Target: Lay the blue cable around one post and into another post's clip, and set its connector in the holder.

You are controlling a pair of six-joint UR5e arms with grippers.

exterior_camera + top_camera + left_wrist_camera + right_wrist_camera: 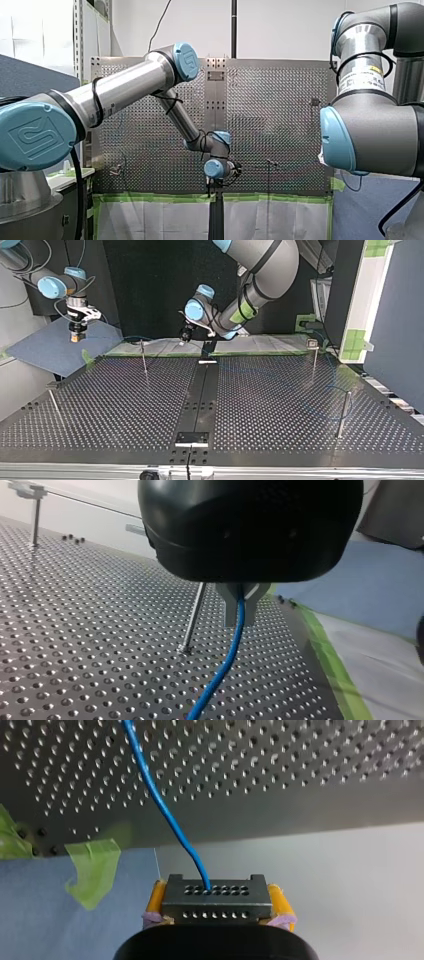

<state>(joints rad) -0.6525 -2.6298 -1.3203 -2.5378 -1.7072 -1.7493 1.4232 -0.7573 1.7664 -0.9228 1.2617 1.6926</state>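
Nearest the right wrist camera, one black connector [216,891] sits clamped between the yellow pads of my right gripper [218,902]; the one blue cable [160,800] comes out of one of its holes and runs ahead over the perforated table [310,765]; a scrap of green tape [92,870] curls beside the cable, at the table's edge, over a blue mat [45,920]; in the left wrist view my left gripper [242,605] has its metal fingers closed on the cable, with one post [192,620] just beside them; the top view shows four posts: upper left [144,357], lower left [55,407], upper right [314,360], lower right [342,415]; there my right gripper hangs over the mat at the frame's upper left, and my left near the table's far edge at upper middle.
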